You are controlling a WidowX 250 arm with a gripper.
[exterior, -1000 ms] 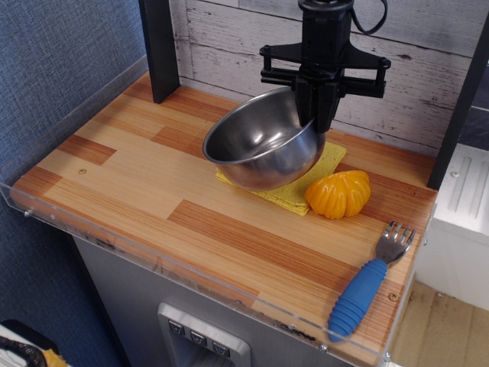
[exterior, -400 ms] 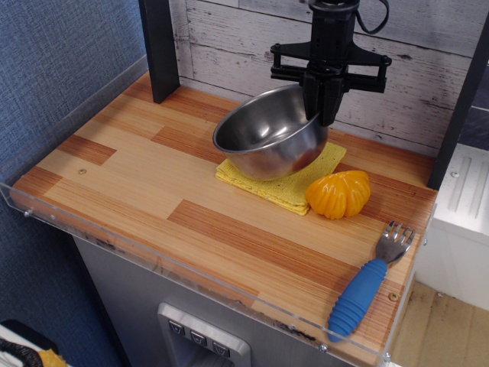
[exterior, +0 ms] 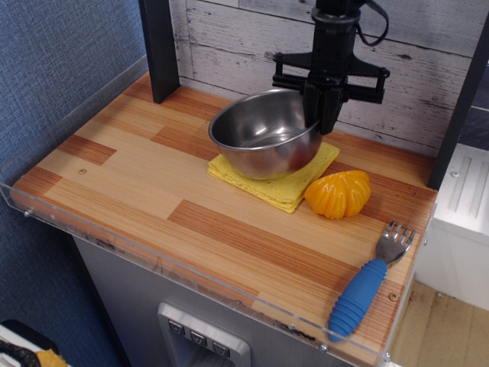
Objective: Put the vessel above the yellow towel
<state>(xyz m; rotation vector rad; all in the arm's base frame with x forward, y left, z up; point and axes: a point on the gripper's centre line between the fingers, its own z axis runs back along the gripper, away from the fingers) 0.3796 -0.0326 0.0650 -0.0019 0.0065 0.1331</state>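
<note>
The vessel [exterior: 265,134] sits on the yellow towel [exterior: 273,177] at the back of the wooden table [exterior: 137,183], and the gripper [exterior: 320,115] is clamped on the vessel's far right rim, jaws narrowed to the thickness of the wall. A second ago the vessel hung tilted above the towel (now it is lower and nearly level, and the towel has shifted slightly left). An orange toy pumpkin [exterior: 338,193] lies just beside the towel, a blue-handled fork [exterior: 369,283] well apart; no writing is legible.

Black gripper [exterior: 327,115] on vertical black column.
Matte black throughout; horizontal crossbar with paired rods spanning both sides, narrow fingers tapering downward beneath, looped black cable at upper right of column.
</note>
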